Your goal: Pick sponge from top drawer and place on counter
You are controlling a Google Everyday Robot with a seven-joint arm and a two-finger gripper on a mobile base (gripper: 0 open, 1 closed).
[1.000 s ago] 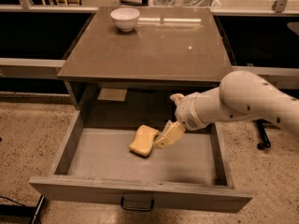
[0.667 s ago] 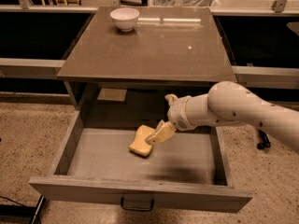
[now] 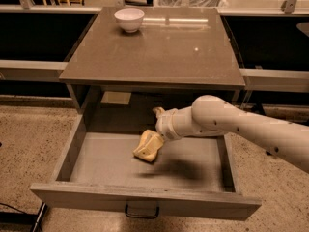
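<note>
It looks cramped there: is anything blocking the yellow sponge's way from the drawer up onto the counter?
Nothing visible does. The tool is at the sponge in the open top drawer, forward of the counter; the bowl sits far back.

One camera sits high in front of the table (image 3: 159,52), looking forward and down, fairly near, into the open drawer (image 3: 106,163). Arm (image 3: 241,127) at the right, tool (image 3: 156,139) low inside the drawer.

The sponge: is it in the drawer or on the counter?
In. The sponge sits inside the open top drawer, the gripper at it; it is not on the counter.
</note>
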